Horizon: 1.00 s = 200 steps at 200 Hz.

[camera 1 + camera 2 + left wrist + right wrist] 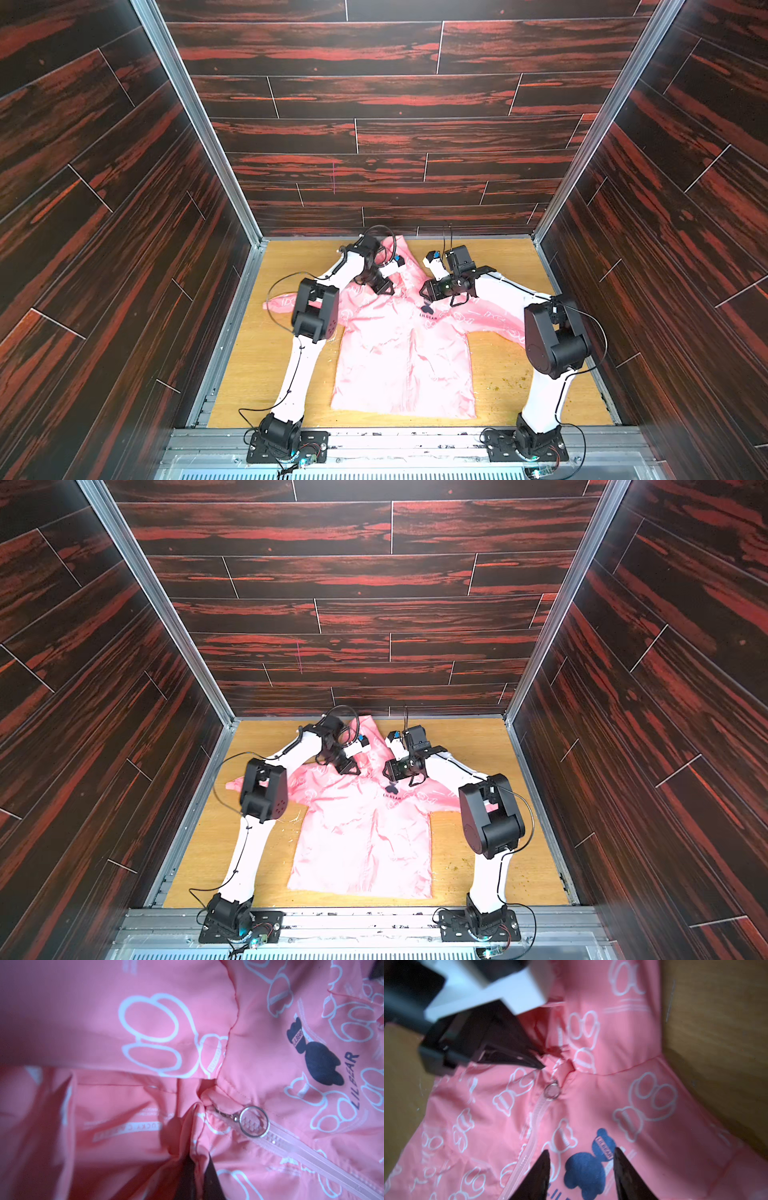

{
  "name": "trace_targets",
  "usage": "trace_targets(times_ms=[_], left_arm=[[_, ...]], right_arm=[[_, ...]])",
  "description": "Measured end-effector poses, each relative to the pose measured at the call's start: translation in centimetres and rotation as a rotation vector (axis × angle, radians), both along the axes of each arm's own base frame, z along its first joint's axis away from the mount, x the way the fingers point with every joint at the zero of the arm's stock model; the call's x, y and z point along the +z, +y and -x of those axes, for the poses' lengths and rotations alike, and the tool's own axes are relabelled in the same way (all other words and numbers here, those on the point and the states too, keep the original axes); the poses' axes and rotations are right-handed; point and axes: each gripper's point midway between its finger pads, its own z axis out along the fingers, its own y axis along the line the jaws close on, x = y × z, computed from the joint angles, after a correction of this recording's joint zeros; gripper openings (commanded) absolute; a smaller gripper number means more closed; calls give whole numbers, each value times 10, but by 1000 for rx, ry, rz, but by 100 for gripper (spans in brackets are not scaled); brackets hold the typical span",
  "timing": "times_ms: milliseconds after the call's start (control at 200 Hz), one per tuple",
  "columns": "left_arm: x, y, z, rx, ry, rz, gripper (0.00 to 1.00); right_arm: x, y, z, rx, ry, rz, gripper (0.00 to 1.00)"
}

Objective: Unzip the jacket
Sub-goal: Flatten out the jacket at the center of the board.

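Wood counter (507,374) has the pink jacket (403,357) lying flat, front-up, in the middle, zipper pull ring (254,1122) up at the neck; left claw (197,1160) pinching a collar fold just beside the ring, right claw (581,1153) spread above the dark bear logo (589,1167).

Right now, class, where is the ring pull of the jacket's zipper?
In the right wrist view the ring pull lies at the top of the zipper, at the neck of the jacket, between the left hand and the dark bear logo.
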Motion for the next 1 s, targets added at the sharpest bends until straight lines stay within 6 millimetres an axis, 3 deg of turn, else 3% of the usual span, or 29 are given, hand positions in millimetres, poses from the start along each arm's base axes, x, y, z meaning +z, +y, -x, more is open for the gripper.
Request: trace_targets(times_ms=[110,140,195,215,331,551,701,797,1002], left_arm=[[4,18,41,61,-21,2,65],[5,23,48,88,-43,3,72],[8,30,56,142,-81,9,96],[10,32,58,157,-109,12,100],[26,47,51,302,-239,22,100],[94,91,-28,708,-508,-6,100],[136,109,-59,859,-560,5,86],[131,121,-59,935,-524,8,78],[89,127,-34,983,-341,-29,72]], right_arm=[[12,4,-27,-24,-36,14,64],[17,7,-35,-24,-51,10,64],[25,12,-48,-19,-75,-3,68],[28,15,-52,-14,-79,-13,68],[44,35,-73,25,-112,-70,68],[64,82,-97,108,-148,-141,69],[53,111,-97,149,-126,-128,70],[37,124,-87,173,-90,-96,79],[17,133,-67,179,-32,-16,79]])
